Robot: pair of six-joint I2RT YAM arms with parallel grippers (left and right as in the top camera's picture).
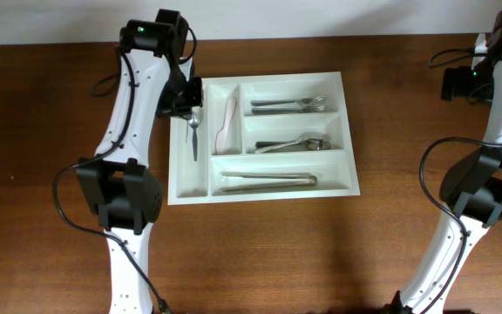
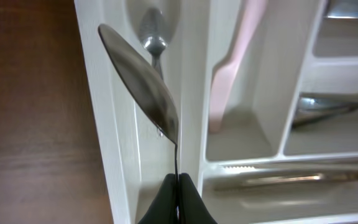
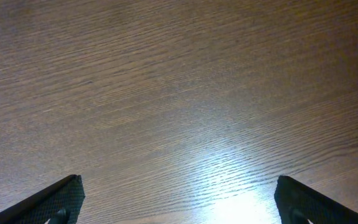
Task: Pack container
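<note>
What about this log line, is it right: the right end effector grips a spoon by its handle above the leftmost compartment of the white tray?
Not quite: the arm is wrong. The left end effector grips the spoon by its handle above the leftmost compartment of the white tray. The overhead view shows this; the left wrist view confirms it.

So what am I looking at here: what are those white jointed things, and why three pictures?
Those are two robot arms at a wooden table. One picture looks down from above; the other two come from a camera on each wrist. Between the arms lies a white cutlery tray holding metal cutlery, tongs and a pink utensil. The left gripper is shut on a spoon, above the tray's leftmost compartment. The right gripper hangs open over the wood.
</note>
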